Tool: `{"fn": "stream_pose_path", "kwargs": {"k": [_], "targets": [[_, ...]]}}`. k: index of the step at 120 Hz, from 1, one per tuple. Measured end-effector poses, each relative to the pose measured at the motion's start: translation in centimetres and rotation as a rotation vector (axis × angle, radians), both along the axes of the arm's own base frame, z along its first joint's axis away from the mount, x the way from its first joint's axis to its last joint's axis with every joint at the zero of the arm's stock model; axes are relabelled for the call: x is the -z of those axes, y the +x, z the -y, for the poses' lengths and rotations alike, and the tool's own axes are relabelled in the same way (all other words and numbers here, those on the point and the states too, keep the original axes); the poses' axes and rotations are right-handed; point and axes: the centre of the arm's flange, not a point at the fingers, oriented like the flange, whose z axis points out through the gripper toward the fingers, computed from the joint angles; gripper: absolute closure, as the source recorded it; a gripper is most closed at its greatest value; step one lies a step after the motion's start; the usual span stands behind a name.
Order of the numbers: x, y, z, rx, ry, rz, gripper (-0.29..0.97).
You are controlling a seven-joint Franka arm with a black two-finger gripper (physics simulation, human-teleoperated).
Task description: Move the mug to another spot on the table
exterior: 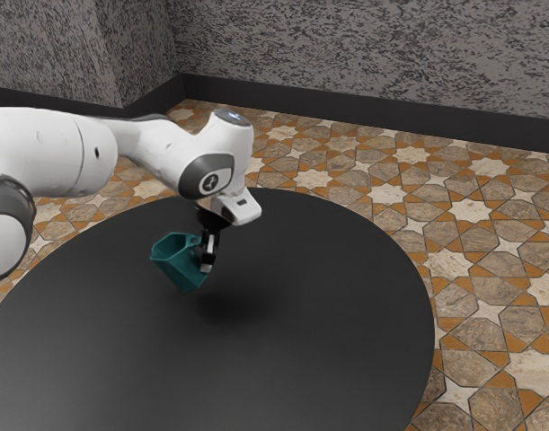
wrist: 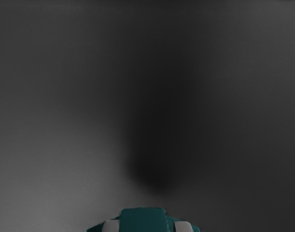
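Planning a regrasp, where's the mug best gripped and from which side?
Grip the mug by its handle on the exterior view's right, from above, as the gripper does now: the mug hangs tilted, mouth up and leftward, leaving that handle reachable.

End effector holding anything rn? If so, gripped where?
Yes: the teal mug, pinched by the end effector at its handle on the side toward the exterior view's right; it hangs tilted above the table.

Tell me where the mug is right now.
The teal mug hangs tilted in the end effector, off the black round table, left of centre in the exterior view.
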Motion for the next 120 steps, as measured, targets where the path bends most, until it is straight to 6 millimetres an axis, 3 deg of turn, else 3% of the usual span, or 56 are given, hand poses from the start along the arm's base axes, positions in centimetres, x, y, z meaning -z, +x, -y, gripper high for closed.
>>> {"fn": "stream_pose_path", "kwargs": {"k": [28,87,120], "targets": [[1.9,-0.1,2.1,-0.040,0.044,-0.075,0.68],[3.3,-0.5,5.4,-0.097,0.092,-0.121,0.68],[4.2,-0.8,5.4,-0.132,0.114,-0.140,0.68]]}}
